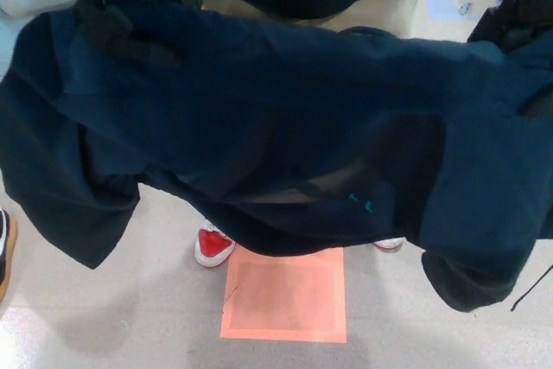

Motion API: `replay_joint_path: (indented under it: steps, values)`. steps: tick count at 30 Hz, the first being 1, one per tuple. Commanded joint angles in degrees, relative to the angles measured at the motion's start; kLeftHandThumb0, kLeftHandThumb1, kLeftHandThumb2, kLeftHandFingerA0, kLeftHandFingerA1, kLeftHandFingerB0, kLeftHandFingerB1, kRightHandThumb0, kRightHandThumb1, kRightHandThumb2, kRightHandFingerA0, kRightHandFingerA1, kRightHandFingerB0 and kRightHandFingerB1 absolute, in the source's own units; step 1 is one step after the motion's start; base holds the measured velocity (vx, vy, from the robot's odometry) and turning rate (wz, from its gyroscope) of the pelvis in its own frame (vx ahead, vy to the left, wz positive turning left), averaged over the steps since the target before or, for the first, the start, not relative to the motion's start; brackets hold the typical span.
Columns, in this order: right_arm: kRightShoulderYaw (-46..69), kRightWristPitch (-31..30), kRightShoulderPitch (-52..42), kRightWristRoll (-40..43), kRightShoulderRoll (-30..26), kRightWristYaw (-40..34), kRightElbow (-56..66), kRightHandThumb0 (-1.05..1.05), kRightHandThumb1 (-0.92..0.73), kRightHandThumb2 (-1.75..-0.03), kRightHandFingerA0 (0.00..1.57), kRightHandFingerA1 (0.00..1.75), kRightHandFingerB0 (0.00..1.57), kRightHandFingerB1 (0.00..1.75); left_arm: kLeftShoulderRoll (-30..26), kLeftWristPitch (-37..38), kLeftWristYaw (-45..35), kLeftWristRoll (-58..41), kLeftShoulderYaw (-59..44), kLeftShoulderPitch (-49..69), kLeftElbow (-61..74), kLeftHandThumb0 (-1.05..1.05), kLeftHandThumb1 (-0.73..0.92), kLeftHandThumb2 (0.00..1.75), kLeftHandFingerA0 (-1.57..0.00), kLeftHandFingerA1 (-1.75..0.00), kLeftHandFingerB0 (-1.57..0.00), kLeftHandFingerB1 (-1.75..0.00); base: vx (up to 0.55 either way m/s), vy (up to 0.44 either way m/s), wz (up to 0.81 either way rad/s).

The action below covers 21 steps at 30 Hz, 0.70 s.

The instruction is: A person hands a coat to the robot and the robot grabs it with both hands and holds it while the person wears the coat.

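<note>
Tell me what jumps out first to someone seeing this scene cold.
A big dark navy coat spreads across nearly the whole view, held up at its upper corners, its sleeves drooping at lower left and lower right. Beneath it on the grey floor lie an orange square mat and, at the mat's top left corner, a red-and-white sneaker.

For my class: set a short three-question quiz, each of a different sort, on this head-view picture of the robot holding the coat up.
1. True or false: the dark coat lies folded on the floor.
2. Multiple choice: the orange square on the floor is (A) left of the coat, (B) below the coat's hanging hem, (C) on top of the coat.
3. Short answer: what colour is the toe of the shoe showing under the hem?

Key: 1 false, it is held up and spread wide. 2 B. 3 Red, with white edging.
</note>
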<state>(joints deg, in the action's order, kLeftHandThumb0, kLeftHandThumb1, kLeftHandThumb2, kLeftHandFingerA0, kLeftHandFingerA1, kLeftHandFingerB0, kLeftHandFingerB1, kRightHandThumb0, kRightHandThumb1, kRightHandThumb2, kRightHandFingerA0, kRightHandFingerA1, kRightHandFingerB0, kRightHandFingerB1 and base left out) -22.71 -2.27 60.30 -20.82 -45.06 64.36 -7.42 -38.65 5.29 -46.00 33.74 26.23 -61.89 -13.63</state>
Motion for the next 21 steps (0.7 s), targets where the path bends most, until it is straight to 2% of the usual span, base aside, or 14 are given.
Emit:
replay_joint_path:
  steps: [1,5,6,7,8,9,13,14,15,16,17,21]
  values:
    - [5.0,9.2,-18.0,-18.5,2.0,-51.3,-3.4,-0.37,-0.81,-0.68,0.88,1.64,0.74,1.36,-1.7,7.7,27.0,10.6,-0.4,10.9,-2.3,-0.35,0.82,0.62,-0.70,-1.75,-0.54,-1.56,0.00,0.000,0.00]
    - [6.2,7.8,-19.6,-18.9,3.0,-56.1,-4.1,-0.34,-0.81,-0.68,0.88,1.61,0.74,1.34,-2.0,8.3,34.2,12.6,-0.6,12.6,-2.2,-0.33,0.82,0.63,-0.75,-1.75,-0.59,-1.49,0.00,0.000,0.00]
    - [6.9,7.9,-20.1,-18.9,3.5,-58.8,-4.7,-0.32,-0.81,-0.64,0.86,1.69,0.71,1.41,-2.1,8.4,37.0,13.4,-0.7,13.1,-2.5,-0.31,0.81,0.63,-0.79,-1.75,-0.61,-1.40,0.00,0.000,0.00]
    - [7.3,7.9,-20.3,-18.9,3.8,-60.7,-5.0,-0.31,-0.80,-0.63,0.85,1.75,0.70,1.47,-2.3,8.0,38.7,14.3,-0.6,13.3,-2.5,-0.32,0.82,0.64,-0.79,-1.75,-0.61,-1.39,0.00,0.000,0.00]
    - [7.5,8.0,-20.4,-18.9,3.9,-61.3,-5.0,-0.31,-0.80,-0.63,0.85,1.75,0.70,1.47,-2.4,7.8,39.3,14.7,-0.4,13.4,-2.4,-0.32,0.82,0.64,-0.79,-1.75,-0.61,-1.39,0.00,0.000,0.00]
    - [8.3,8.2,-20.3,-19.0,4.2,-64.0,-5.1,-0.32,-0.81,-0.64,0.89,1.75,0.72,1.52,-2.4,7.4,44.0,16.0,-0.6,13.9,-2.8,-0.32,0.80,0.63,-0.83,-1.75,-0.60,-1.52,0.00,0.000,0.00]
    - [9.4,7.9,-19.7,-19.3,4.3,-67.9,-5.8,-0.31,-0.82,-0.64,0.88,1.75,0.74,1.50,-2.1,7.9,51.1,16.6,-1.5,14.5,-4.2,-0.32,0.82,0.64,-0.85,-1.75,-0.61,-1.56,0.00,0.000,0.00]
    - [11.6,8.1,-19.6,-17.8,5.2,-69.4,-6.1,-0.31,-0.82,-0.64,0.87,1.75,0.70,1.55,-1.8,7.5,55.4,17.4,-1.9,14.9,-4.5,-0.32,0.81,0.64,-0.88,-1.75,-0.65,-1.49,0.00,0.000,0.00]
    - [13.2,8.2,-19.5,-16.8,5.7,-70.1,-6.1,-0.31,-0.82,-0.64,0.87,1.75,0.69,1.59,-1.7,6.9,58.5,18.3,-2.0,14.9,-4.6,-0.34,0.79,0.67,-0.89,-1.72,-0.72,-1.33,0.00,0.000,0.00]
    - [14.0,8.2,-19.4,-16.3,5.9,-70.3,-6.0,-0.31,-0.82,-0.64,0.87,1.75,0.69,1.59,-1.6,6.4,60.3,19.0,-1.8,14.8,-4.7,-0.34,0.79,0.67,-0.89,-1.72,-0.72,-1.33,0.00,0.000,0.00]
    - [16.2,9.6,-18.8,-14.5,6.7,-71.8,-6.8,-0.31,-0.80,-0.63,0.89,1.75,0.71,1.63,-0.9,7.0,61.8,17.5,-3.5,15.5,-4.3,-0.35,0.77,0.65,-0.86,-1.72,-0.68,-1.48,0.00,0.000,0.00]
    - [19.0,12.8,-16.9,-13.3,6.7,-76.7,-9.3,-0.30,-0.80,-0.63,0.89,1.75,0.68,1.66,0.5,7.7,67.1,16.0,-5.9,15.8,-4.1,-0.35,0.81,0.66,-0.83,-1.74,-0.64,-1.55,0.00,0.000,0.00]
